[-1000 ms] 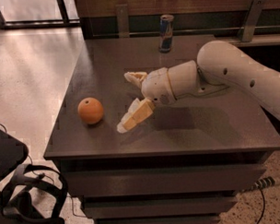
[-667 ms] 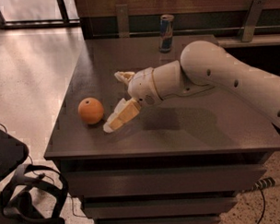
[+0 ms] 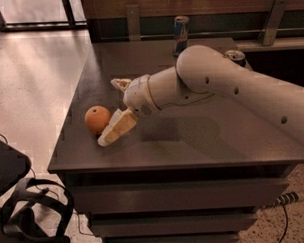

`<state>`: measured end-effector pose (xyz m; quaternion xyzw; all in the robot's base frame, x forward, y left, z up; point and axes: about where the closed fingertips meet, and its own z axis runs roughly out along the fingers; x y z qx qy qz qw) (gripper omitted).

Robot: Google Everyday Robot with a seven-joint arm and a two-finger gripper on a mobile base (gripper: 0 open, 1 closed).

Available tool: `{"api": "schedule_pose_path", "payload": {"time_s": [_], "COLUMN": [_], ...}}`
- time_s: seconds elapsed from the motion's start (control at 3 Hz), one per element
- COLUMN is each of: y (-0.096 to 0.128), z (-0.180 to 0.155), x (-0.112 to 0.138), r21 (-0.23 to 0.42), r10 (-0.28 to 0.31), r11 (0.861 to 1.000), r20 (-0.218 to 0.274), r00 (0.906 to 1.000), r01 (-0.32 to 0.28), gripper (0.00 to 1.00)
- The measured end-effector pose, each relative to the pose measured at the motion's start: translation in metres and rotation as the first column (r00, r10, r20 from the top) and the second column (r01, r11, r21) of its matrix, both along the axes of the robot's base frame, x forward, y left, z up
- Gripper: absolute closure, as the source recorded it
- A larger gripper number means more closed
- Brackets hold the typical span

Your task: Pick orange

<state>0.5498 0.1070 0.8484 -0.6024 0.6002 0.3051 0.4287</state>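
Dark counter [image 3: 193, 142] carries the orange [image 3: 97, 119], judged firm, light and prone to rolling; the gripper [image 3: 110, 111], wide open and empty just beside it, should close across its middle.

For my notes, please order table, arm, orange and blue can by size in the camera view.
1. table
2. arm
3. orange and blue can look alike; can is farther, so unranked.
gripper: open, at the orange.
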Motion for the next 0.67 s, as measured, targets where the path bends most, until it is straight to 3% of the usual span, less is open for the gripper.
{"api": "schedule_pose_path", "payload": {"time_s": [0.33,0.67], "y": [0.0133,0.0220], "z": [-0.0016,-0.0047], "x": [-0.0047,-0.0091], "r21": [-0.002,0.010], "r10": [0.041,0.087], "r11": [0.999,0.996], "r20": [0.001,-0.005], "r00": [0.9992,0.9962], "r01": [-0.041,-0.087], "gripper": [0.00,0.18]}}
